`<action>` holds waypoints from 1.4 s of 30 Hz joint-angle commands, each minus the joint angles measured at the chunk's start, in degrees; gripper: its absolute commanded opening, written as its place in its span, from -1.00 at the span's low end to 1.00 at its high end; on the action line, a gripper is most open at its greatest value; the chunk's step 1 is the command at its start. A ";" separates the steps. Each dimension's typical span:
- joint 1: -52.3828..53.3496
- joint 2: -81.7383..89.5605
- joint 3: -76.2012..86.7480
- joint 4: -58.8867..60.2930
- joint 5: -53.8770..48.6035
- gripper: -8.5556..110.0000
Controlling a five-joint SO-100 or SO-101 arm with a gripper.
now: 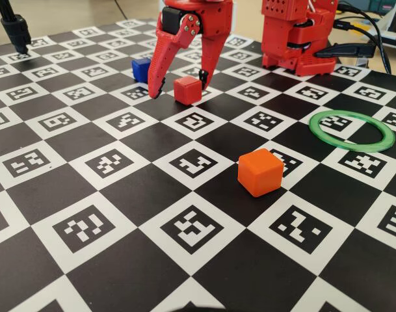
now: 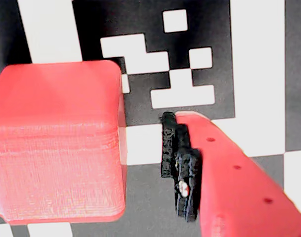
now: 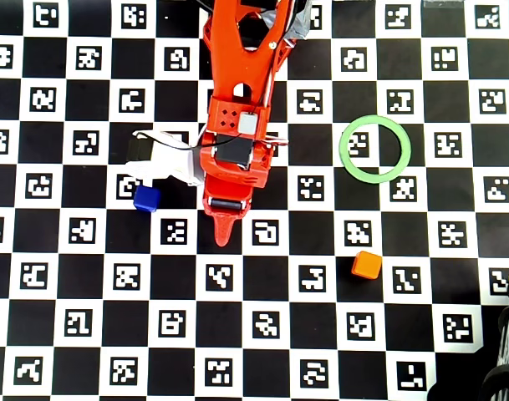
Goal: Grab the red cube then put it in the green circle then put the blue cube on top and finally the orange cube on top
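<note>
The red cube rests on the checkered board between the fingers of my red gripper, which is open and reaches down to the board. In the wrist view the red cube fills the left side. One black-padded finger stands to its right with a gap between them; the other finger is out of frame. From overhead the arm hides the red cube. The blue cube sits just left of the gripper. The orange cube lies nearer the front. To the right, the green circle lies flat with nothing inside it.
The arm's red base stands at the back of the marker board with cables running off to the right. A black stand is at the back left corner. A white camera mount sticks out from the wrist above the blue cube.
</note>
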 commanded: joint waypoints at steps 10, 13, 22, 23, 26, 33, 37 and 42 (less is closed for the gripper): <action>-0.09 1.05 -0.53 -1.32 2.55 -0.09; 0.00 1.14 -0.44 -1.41 2.72 -0.09; -0.26 1.32 -0.18 -1.58 2.29 -0.13; -0.26 1.32 -0.18 -1.58 2.20 -0.20; -0.44 1.32 -0.09 -1.58 1.85 -0.54; -0.62 2.20 0.79 -2.20 1.41 -0.79; -0.70 2.37 1.05 -2.37 1.32 -0.80; -0.79 2.55 1.05 -2.29 1.49 -0.80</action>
